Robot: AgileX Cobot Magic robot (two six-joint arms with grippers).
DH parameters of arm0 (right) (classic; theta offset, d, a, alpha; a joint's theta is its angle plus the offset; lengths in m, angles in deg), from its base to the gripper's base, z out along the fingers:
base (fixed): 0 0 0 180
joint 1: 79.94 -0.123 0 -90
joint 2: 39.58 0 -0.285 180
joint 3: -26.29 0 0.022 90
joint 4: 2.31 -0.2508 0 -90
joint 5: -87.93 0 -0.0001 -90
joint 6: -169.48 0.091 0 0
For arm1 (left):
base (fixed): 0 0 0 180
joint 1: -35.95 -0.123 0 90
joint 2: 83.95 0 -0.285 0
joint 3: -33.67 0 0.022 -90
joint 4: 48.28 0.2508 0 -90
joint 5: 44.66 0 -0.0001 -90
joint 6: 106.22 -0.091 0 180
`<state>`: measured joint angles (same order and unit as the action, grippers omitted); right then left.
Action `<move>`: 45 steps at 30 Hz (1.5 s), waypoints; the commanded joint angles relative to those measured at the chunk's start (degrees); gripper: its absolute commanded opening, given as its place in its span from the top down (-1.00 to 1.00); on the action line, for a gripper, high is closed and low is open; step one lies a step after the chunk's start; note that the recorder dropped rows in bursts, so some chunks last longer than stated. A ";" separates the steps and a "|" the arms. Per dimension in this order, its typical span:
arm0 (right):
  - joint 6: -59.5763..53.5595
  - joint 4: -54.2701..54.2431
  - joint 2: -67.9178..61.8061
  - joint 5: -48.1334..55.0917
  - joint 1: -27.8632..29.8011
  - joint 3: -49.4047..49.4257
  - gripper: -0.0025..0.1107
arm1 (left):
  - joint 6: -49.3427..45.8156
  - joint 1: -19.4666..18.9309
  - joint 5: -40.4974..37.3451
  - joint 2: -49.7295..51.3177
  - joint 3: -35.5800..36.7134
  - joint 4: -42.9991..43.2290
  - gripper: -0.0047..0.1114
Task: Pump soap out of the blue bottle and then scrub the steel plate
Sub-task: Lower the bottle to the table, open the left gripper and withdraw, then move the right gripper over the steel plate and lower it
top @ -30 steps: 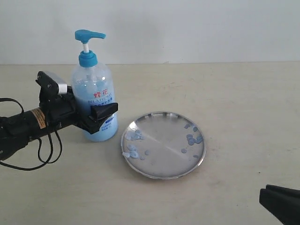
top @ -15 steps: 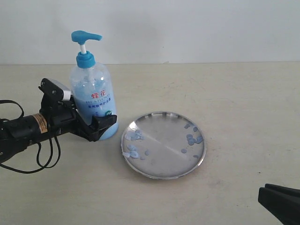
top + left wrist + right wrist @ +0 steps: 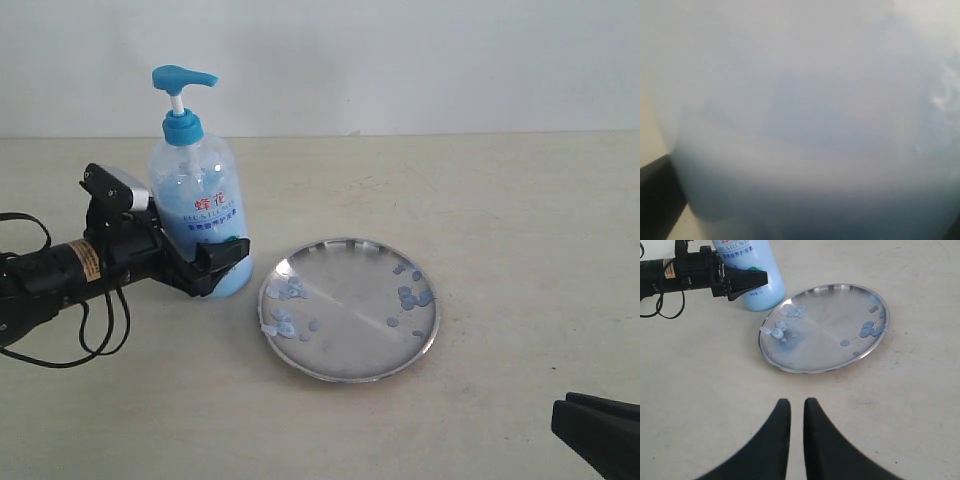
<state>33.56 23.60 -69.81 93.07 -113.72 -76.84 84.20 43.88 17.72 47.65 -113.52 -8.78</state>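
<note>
The blue bottle [image 3: 195, 195] stands upright on the table, left of the steel plate [image 3: 350, 325]. My left gripper [image 3: 222, 258] comes in from the left, low and level, and is open around the bottle's lower body; one black finger [image 3: 225, 255] crosses its front and the other is hidden behind. In the left wrist view the bottle [image 3: 805, 115] fills the picture as a blur. Pale-blue soap [image 3: 289, 292] lies as small blobs on the plate's left side and right side [image 3: 869, 327]. My right gripper [image 3: 797, 402] hovers over bare table near the plate [image 3: 825, 340], shut and holding nothing.
A black cable [image 3: 95, 325] loops on the table under the left arm. A white wall [image 3: 400, 60] closes off the far edge of the beige table [image 3: 520, 230]. The right gripper [image 3: 598, 435] shows at the bottom right corner.
The left gripper and the bottle have shifted slightly left, and the gripper sits a little lower on the bottle. Plate and right gripper are unchanged.
</note>
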 commanded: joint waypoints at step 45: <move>-5.28 -0.22 0.05 -22.17 0.05 0.34 0.96 | 46.82 -14.17 -81.46 -109.86 23.41 12.14 0.82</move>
<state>32.82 23.60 -69.81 81.43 -113.72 -76.47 128.14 29.80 -50.54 -59.35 -93.36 5.26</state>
